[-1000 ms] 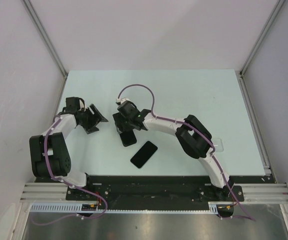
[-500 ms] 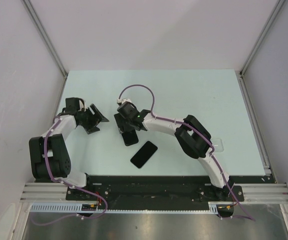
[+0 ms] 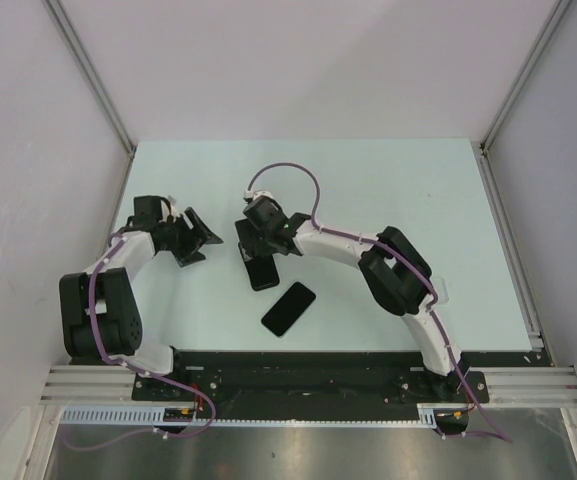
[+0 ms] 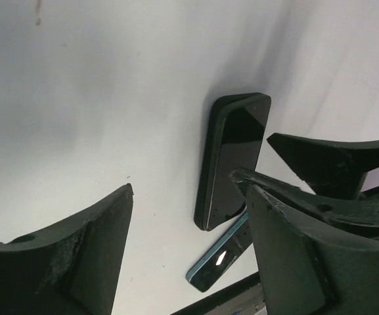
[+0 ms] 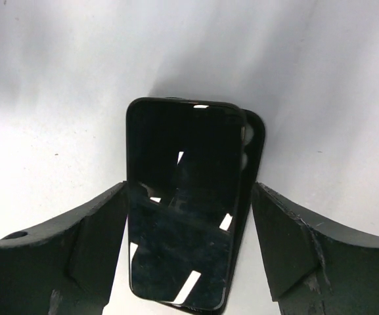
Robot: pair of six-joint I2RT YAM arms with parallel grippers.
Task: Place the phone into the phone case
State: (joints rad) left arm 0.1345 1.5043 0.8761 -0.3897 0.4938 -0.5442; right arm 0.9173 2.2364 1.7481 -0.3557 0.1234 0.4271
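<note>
A black phone lies screen up on the table, just beyond my right arm's wrist in the top view. It rests askew on the phone case, of which only a dark rounded rim shows along its right side. My right gripper is open and straddles the phone, one finger on each long side, with a clear gap on the right. My left gripper hovers open and empty to the left of the phone.
A second black phone with a blue edge lies nearer the front edge, just below the first. The black base rail runs along the near side, and grey walls enclose the table.
The right gripper has drawn back a little toward the far side and its jaws have widened slightly around the phone. The left gripper has barely moved.
</note>
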